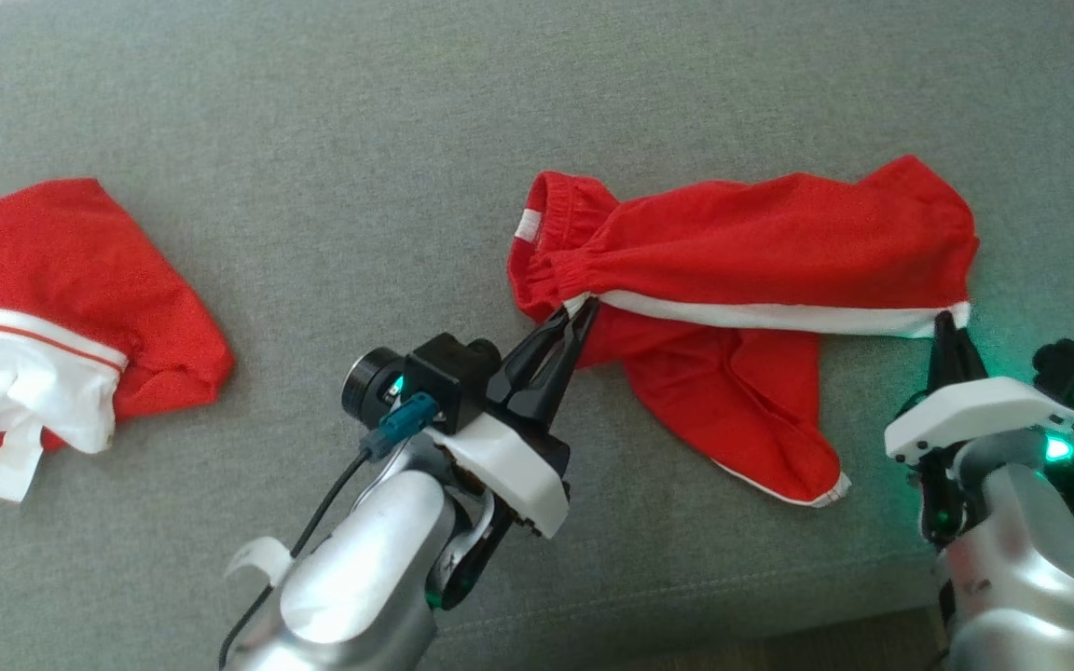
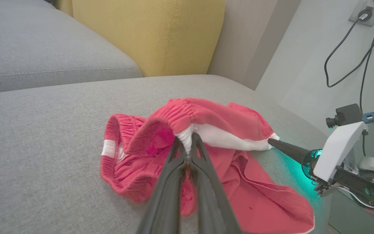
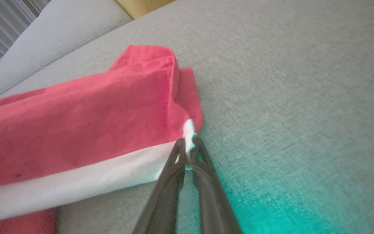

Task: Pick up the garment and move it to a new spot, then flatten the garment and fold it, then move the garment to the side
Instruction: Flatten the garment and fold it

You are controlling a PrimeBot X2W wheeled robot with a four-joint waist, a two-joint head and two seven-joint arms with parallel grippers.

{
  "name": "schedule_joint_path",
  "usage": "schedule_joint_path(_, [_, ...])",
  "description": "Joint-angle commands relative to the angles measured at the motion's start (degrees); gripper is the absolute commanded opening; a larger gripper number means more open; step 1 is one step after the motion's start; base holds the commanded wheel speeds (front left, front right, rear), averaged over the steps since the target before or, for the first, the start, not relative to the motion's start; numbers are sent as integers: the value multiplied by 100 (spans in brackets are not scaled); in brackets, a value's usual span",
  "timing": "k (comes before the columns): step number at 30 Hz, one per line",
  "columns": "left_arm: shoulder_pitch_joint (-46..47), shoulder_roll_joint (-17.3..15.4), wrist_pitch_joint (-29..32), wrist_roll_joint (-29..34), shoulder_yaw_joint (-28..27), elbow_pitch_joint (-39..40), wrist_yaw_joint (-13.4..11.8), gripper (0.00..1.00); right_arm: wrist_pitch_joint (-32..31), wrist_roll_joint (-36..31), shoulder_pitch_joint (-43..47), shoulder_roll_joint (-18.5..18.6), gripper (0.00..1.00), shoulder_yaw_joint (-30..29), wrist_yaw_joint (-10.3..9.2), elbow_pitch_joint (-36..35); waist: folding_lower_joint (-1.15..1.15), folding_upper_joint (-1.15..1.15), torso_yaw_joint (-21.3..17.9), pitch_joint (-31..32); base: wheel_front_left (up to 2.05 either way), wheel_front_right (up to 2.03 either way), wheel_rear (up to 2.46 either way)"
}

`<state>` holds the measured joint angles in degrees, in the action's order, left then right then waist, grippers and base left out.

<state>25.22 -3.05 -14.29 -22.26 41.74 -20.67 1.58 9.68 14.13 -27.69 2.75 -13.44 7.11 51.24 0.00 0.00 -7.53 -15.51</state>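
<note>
Left tool (image 1: 584, 308) and right tool (image 1: 945, 322) clamp one shorts (image 1: 779, 242), one other garment (image 1: 61, 280) apart.

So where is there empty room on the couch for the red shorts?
The widest bare patch of cushion lies between the red shorts and the red-and-white garment. The strip beyond both is free. It is crowded at the shorts' near edge, where the left gripper and right gripper pinch them.
</note>
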Motion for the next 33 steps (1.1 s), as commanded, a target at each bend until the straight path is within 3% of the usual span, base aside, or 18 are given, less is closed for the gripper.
schedule_joint_path(1, [59,-47,-71,33,-217,194,18,0,80,23,-117,13,0,172,37,-91,0,0,-2,18,0,0,0])
schedule_joint_path(7, [96,-146,-71,119,-525,413,-68,0,260,396,-246,13,0,686,37,-634,0,0,-19,245,0,0,0])
schedule_joint_path(12, [320,-352,-71,249,-827,733,-124,0,128,560,-343,13,0,1088,37,-1803,0,0,-61,561,0,0,0])
schedule_joint_path(18, [857,-624,10,276,-1129,1036,-128,0,-526,815,-583,13,0,1397,37,-3368,0,0,-80,979,0,0,0])
schedule_joint_path(25, [1284,-835,195,213,-1432,1225,-215,0,-1212,904,-788,13,0,1362,37,-4196,0,0,-54,1307,0,0,0])
schedule_joint_path(33, [708,-1001,348,134,-1377,1671,-326,0,-1575,959,13,13,0,1203,37,-4940,0,0,10,1464,0,0,0])
